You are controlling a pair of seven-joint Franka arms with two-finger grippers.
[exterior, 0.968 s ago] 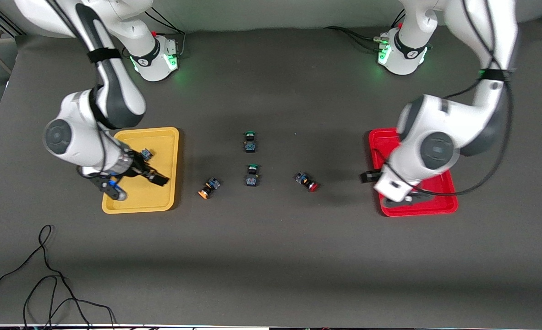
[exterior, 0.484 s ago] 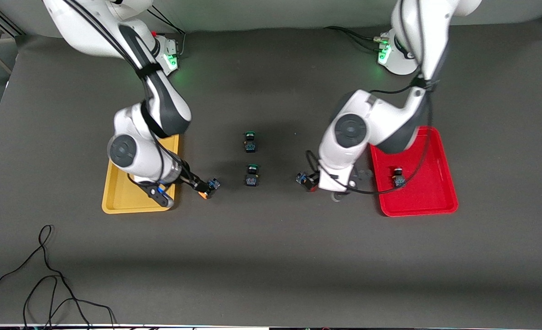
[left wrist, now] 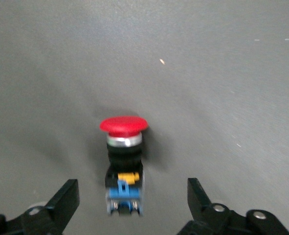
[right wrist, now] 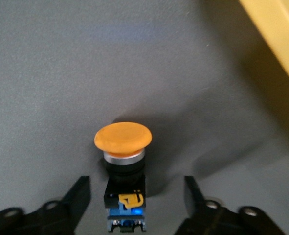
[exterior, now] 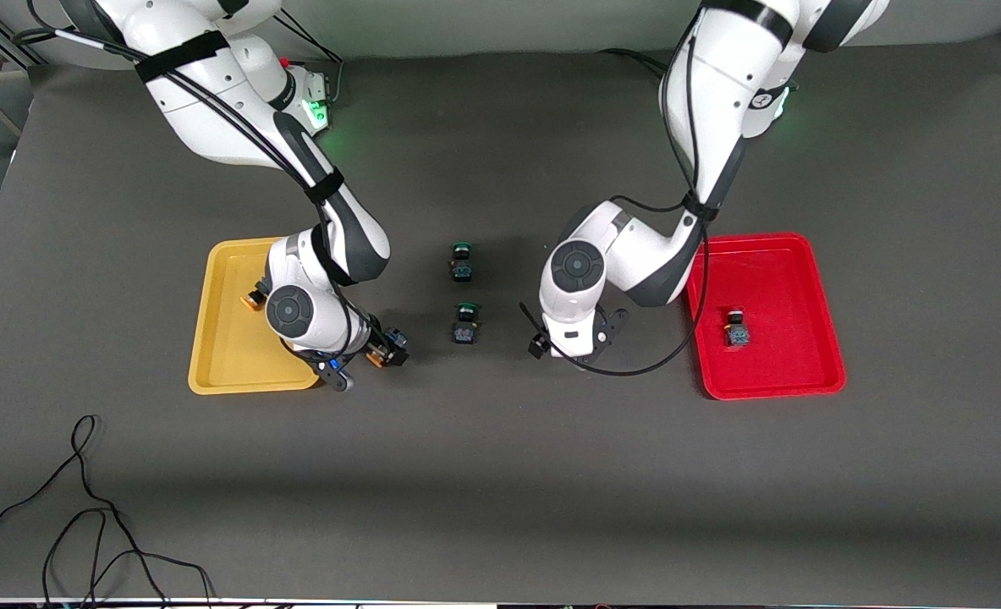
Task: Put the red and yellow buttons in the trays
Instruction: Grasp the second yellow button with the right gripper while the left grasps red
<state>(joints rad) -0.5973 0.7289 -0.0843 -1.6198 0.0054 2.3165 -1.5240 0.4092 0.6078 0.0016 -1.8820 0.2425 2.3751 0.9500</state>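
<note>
- The right claw point(right wrist: 134, 205) is low over the dark grey surface point(exterior: 500, 474) just beside the shallow yellow plastic tray point(exterior: 229, 355), its fingers spread apart on either side of a small switch with a round orange-yellow cap and blue-black body point(right wrist: 123, 166) without touching it.
- That orange-yellow switch lies on its side on the surface, its long axis running from body to cap, the cap pointing away from the wrist.
- A second orange-yellow-capped switch point(exterior: 254, 299) lies in the yellow tray, partly hidden by the right arm.
- The left claw point(left wrist: 133, 208) is low over the surface between the two green-capped switches point(exterior: 464, 324) and the shallow red plastic tray point(exterior: 788, 381), released, its fingers flanking a small red-capped switch with a dark body point(left wrist: 124, 164) with gaps on both sides.
- This red switch also lies on its side, cap end pointing away from the wrist; in the front view the arm hides it.
- Another red-capped switch point(exterior: 735, 328) lies in the red tray.
</note>
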